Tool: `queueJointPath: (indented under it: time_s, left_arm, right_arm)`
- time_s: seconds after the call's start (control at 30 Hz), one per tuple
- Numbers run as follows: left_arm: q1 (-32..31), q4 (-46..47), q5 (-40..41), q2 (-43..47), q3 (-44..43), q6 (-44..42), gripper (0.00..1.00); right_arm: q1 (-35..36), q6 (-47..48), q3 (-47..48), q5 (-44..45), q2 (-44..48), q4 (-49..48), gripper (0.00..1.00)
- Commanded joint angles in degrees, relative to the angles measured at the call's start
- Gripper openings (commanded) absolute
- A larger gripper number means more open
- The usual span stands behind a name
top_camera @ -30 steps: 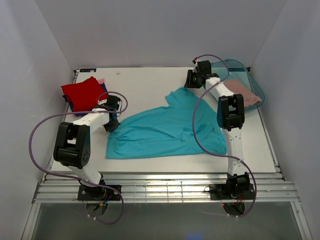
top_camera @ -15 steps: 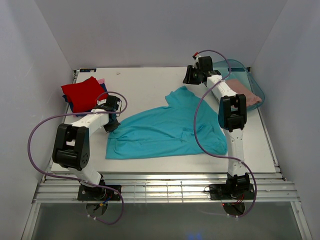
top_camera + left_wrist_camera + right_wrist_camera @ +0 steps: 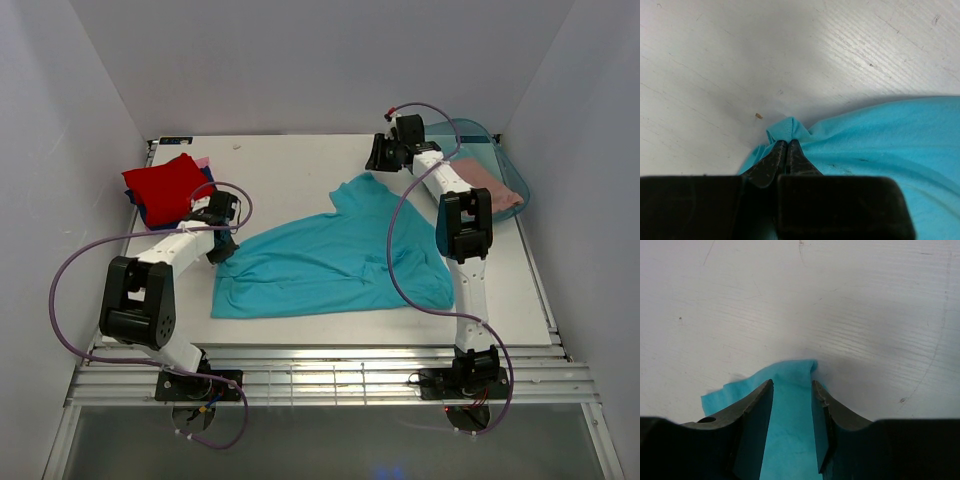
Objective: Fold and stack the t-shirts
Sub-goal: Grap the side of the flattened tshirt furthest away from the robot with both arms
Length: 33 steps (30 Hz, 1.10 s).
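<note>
On the bench (image 3: pixel 285 165), the teal t-shirt (image 3: pixel 330 260) lies spread out, its left edge pinched in the closed left claw (image 3: pixel 786 150), its far corner straddled by the narrowly parted right claw (image 3: pixel 792 390).

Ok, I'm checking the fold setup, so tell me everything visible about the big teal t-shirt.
The teal t-shirt is thin, soft-looking plain cloth, lying unfolded and wrinkled across the middle of the white table. The left claw is shut on a bunched bit of its edge; the right claw, open, straddles its far corner.
</note>
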State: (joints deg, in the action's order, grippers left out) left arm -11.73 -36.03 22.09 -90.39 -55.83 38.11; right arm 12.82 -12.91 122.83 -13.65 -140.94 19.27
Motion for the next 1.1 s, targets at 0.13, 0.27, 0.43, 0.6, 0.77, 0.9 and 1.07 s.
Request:
queueJointPath:
  time_s: [0.13,0.27,0.43,0.6,0.77,0.9,1.07]
  left_arm:
    - [0.4,-1.1,1.8,3.8,1.3,-0.2,0.08]
    - [0.3,-1.2,2.3,4.3,1.4,-0.6,0.08]
    - [0.3,-1.4,2.3,4.3,1.6,-0.2,0.08]
    - [0.4,-1.3,2.2,3.6,1.4,-0.2,0.08]
    - [0.3,-1.3,1.9,3.1,1.1,-0.1,0.08]
    - [0.3,-1.3,1.6,2.4,1.0,-0.1,0.08]
    - [0.3,-1.3,1.5,2.5,1.4,0.0,0.08]
  right_arm:
    - [0.4,0.2,0.9,-1.1,-2.3,0.0,0.42]
    - [0.3,0.0,1.0,-1.3,-2.8,-0.3,0.42]
    - [0.4,-0.6,2.2,-2.0,-4.0,0.1,0.42]
    - [1.0,-0.3,1.4,-2.6,-4.4,0.2,0.4]
    - [1.6,0.1,1.0,-2.9,-4.5,-0.1,0.32]
    - [1.9,-0.1,2.2,-3.3,-5.1,-0.1,0.31]
    - [1.9,0.0,3.2,-3.8,-5.5,-0.3,0.08]
